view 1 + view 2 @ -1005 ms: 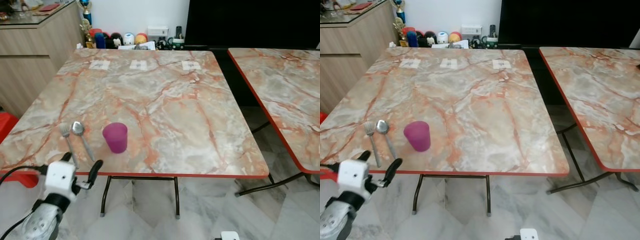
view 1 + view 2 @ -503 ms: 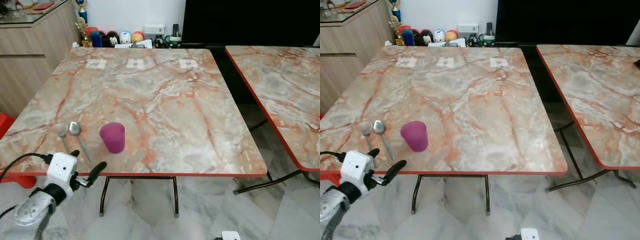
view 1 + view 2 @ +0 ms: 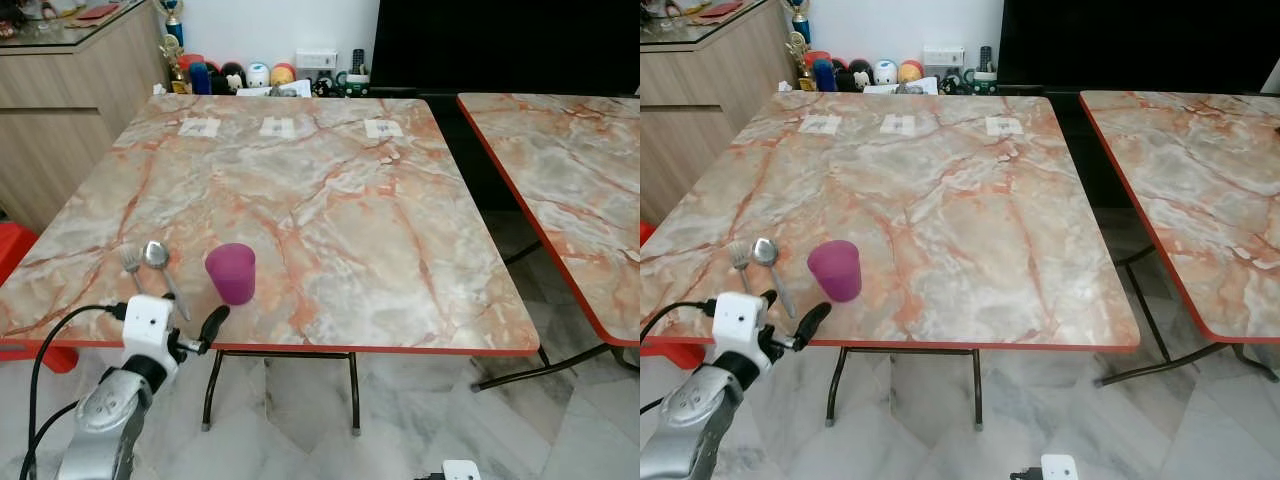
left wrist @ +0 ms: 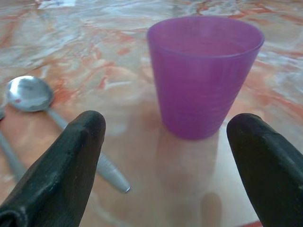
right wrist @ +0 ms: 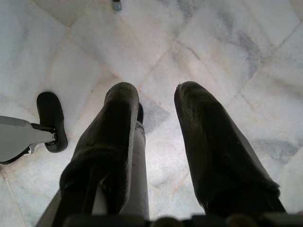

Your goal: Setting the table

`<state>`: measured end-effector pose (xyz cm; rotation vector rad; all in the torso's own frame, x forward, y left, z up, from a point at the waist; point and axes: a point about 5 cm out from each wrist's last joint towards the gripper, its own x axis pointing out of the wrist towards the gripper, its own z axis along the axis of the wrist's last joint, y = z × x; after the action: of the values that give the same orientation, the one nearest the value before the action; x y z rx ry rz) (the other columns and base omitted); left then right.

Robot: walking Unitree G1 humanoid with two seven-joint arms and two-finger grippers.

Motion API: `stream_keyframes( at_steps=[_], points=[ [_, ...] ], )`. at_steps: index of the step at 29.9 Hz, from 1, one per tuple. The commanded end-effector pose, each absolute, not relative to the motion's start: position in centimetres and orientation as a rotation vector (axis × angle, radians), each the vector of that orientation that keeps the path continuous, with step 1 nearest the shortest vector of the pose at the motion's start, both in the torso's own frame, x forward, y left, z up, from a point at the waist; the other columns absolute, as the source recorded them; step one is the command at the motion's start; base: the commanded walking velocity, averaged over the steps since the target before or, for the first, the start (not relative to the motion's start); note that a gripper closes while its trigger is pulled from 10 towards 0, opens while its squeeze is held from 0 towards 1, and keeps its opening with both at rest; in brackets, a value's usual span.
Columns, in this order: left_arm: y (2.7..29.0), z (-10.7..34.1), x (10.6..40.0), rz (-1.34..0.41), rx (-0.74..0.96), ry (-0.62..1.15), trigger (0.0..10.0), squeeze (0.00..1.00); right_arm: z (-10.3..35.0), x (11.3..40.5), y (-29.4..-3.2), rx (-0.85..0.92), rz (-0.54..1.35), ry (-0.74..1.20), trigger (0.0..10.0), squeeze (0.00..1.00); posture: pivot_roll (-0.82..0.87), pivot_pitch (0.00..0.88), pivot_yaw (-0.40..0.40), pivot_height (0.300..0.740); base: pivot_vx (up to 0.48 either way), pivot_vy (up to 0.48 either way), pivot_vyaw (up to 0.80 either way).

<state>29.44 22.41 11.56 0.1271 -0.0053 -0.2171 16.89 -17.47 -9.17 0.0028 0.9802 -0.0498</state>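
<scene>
A purple plastic cup (image 3: 231, 273) stands upright near the front left of the marble table (image 3: 340, 210). Just to its left lie a spoon (image 3: 158, 262) and a fork (image 3: 131, 262), side by side. My left gripper (image 3: 790, 308) hovers at the table's front edge, open, level with the tabletop. In the left wrist view the cup (image 4: 203, 71) sits a short way ahead between the two black fingers (image 4: 57, 170), untouched, with the spoon (image 4: 28, 92) off to one side. My right gripper (image 5: 158, 90) hangs idle over the floor, fingers a little apart and holding nothing.
A second marble table (image 3: 570, 170) stands to the right across a narrow gap. A wooden cabinet (image 3: 60, 110) and a red stool (image 3: 12, 255) are on the left. Three white labels (image 3: 277, 127) lie at the table's far edge, with small ornaments (image 3: 230, 78) behind.
My left gripper has moved forward and right to the table edge, closer to the cup. The camera has shifted slightly. Cup, spoon and fork have stayed put.
</scene>
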Motion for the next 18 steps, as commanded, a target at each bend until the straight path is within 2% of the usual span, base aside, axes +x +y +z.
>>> stream_keyframes(
  at_steps=[1,2,3,4,5,14,15,16,17,18],
  points=[
    [22.4,11.2,29.5,-0.223,0.118,0.004,10.0,0.00,-9.4,16.4,-17.7,0.011,-0.067,0.998,10.0,0.00,0.06,0.084,-0.015,0.740,0.000,0.000,0.00],
    [22.3,11.1,29.7,-0.223,0.109,0.004,10.0,0.00,-9.4,16.4,-17.7,0.012,-0.067,0.999,10.0,0.00,0.06,0.085,-0.014,0.740,0.000,0.000,0.00],
    [22.0,11.0,29.9,-0.229,0.093,0.006,10.0,0.05,-9.4,16.4,-17.6,0.012,-0.065,1.000,10.0,0.00,0.07,0.086,-0.015,0.740,0.000,0.000,0.00],
    [21.6,10.8,30.2,-0.230,0.070,0.010,10.0,0.70,-9.4,16.3,-17.5,0.012,-0.062,1.001,10.0,0.00,0.06,0.086,-0.015,0.740,0.000,0.000,0.00],
    [21.0,10.6,30.5,-0.233,0.040,0.014,10.0,1.00,-9.4,16.3,-17.4,0.013,-0.058,1.002,10.0,0.00,0.06,0.085,-0.014,0.740,0.000,0.000,0.00],
    [20.0,10.2,31.1,-0.229,0.021,0.015,10.0,1.00,-9.4,16.4,-17.4,0.013,-0.064,0.996,10.0,0.00,0.06,0.086,-0.012,0.740,0.000,0.000,0.00],
    [19.9,10.2,31.4,-0.218,0.023,0.016,10.0,0.94,-9.4,16.5,-17.5,0.013,-0.065,0.996,10.0,0.00,0.05,0.087,-0.011,0.740,0.000,0.000,0.00],
    [19.9,10.1,31.5,-0.212,0.026,0.016,10.0,0.74,-9.4,16.5,-17.5,0.013,-0.065,0.996,10.0,0.00,0.05,0.087,-0.011,0.740,0.000,0.000,0.00],
    [19.9,10.1,31.5,-0.208,0.028,0.016,10.0,0.74,-9.4,16.5,-17.5,0.013,-0.065,0.996,10.0,0.00,0.05,0.088,-0.009,0.740,0.000,0.000,0.00],
    [20.0,10.1,31.6,-0.201,0.027,0.017,10.0,0.00,-9.4,16.5,-17.5,0.014,-0.065,0.996,10.0,0.00,0.05,0.088,-0.009,0.740,0.000,0.000,0.00]
  ],
)
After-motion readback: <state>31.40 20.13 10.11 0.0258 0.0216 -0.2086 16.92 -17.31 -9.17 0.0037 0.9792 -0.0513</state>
